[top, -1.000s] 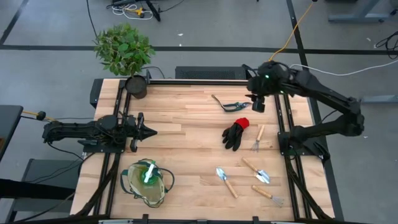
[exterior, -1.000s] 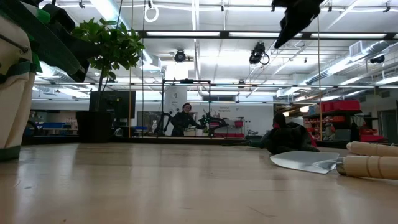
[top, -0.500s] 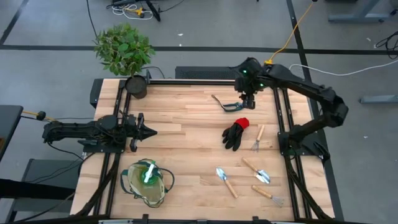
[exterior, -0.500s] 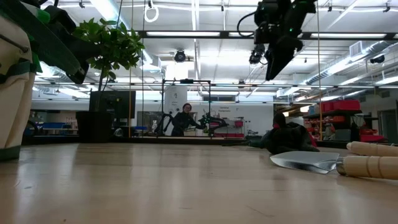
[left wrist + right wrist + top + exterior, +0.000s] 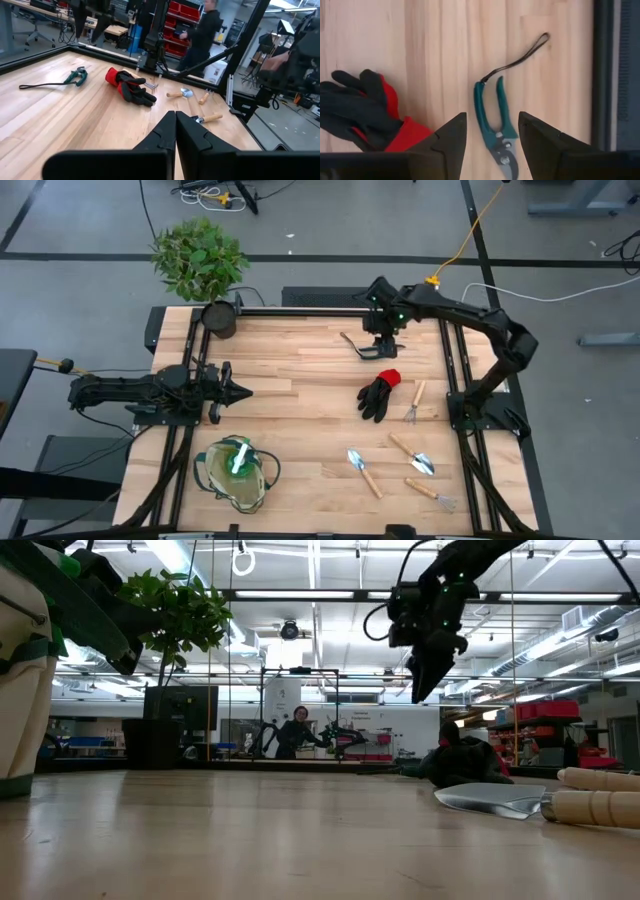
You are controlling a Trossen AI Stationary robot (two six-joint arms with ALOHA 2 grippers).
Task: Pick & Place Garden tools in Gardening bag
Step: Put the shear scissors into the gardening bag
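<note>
The green-handled pruning shears [image 5: 496, 119] lie flat on the wood table near its far edge, their black cord loop [image 5: 520, 60] trailing off. My right gripper [image 5: 492, 117] hangs open above them, pointing steeply down, clear of the table in the low view [image 5: 425, 670]. The black glove with red cuff [image 5: 378, 394] lies just nearer. Wooden-handled trowels [image 5: 362, 471] [image 5: 412, 453] and hand forks [image 5: 415, 402] [image 5: 430, 492] lie at the near right. The beige gardening bag [image 5: 236, 473] stands at the near left with a green-and-white thing inside. My left gripper [image 5: 240, 391] waits shut at the table's left.
A leafy plant [image 5: 200, 255] stands in a black round pot [image 5: 218, 318] on the far left corner. Black frame rails [image 5: 455, 370] run along the table's sides. Bare wood [image 5: 300, 410] lies between the bag and the tools. A person [image 5: 202, 30] stands beyond the table.
My right gripper has come down and toward the table's left from over the far right corner, tipping more steeply downward, and now hangs over the pruning shears. Its fingers keep the same gap. Nothing on the table has moved.
</note>
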